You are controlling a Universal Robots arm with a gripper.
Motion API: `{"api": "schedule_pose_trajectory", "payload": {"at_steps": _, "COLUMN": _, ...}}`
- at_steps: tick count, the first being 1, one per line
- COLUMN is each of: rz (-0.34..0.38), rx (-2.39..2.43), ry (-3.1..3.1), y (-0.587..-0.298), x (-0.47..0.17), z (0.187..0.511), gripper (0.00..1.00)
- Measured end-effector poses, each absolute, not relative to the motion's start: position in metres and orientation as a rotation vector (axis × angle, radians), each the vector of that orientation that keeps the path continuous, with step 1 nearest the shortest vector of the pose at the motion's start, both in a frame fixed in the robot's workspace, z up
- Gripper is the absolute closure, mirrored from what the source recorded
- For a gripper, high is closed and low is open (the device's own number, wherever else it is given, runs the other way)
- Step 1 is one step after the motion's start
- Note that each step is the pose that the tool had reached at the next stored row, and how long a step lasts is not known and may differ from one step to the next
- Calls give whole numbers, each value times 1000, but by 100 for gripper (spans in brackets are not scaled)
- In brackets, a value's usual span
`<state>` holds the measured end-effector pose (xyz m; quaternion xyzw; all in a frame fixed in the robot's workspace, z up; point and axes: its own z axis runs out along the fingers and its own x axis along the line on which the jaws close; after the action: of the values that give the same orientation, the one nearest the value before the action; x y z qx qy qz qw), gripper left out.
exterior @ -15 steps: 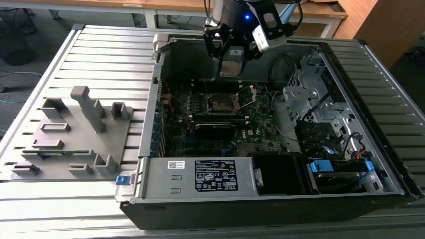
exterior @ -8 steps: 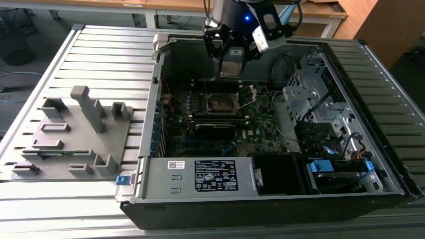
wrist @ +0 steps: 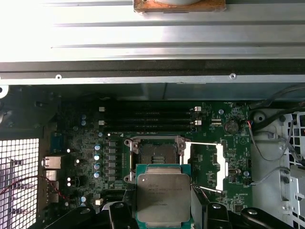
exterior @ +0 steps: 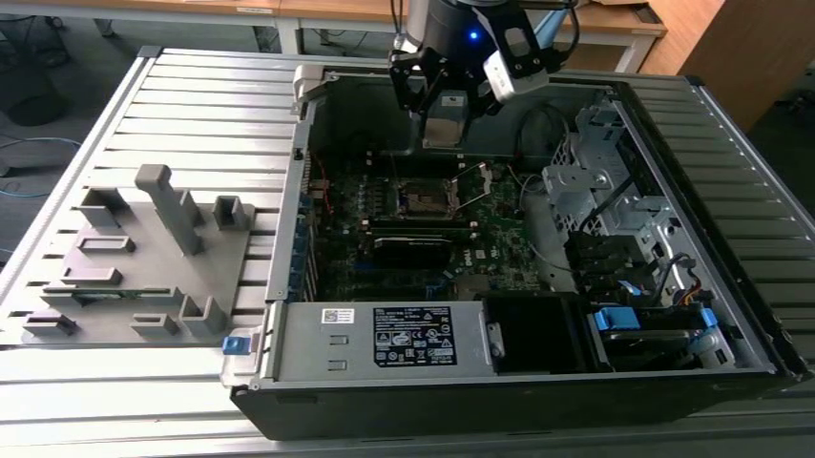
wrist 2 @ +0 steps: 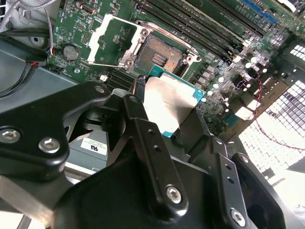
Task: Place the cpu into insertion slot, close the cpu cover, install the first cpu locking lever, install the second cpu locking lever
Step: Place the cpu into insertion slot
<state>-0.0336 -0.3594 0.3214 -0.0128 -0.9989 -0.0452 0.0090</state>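
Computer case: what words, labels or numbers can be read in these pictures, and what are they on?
Nothing reads clearly.
The black label on the power supply: print too small to read.
The white sticker beside it: too small to read.
The cpu, on its metal top: faint engraving, too blurred to read.
The circuit board: tiny white markings, unreadable.

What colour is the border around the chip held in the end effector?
Teal green, framing the dull grey metal top of the cpu. It shows best in the first wrist view.
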Motion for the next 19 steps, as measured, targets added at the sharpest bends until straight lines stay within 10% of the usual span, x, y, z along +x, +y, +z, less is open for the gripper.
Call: {"api": "schedule_pose_trajectory", "payload": {"at_steps": 19, "rz": -141, "rx": -53, "ry": -3120, "y": -359, "x": -34, "z": 320, "gripper": 46}}
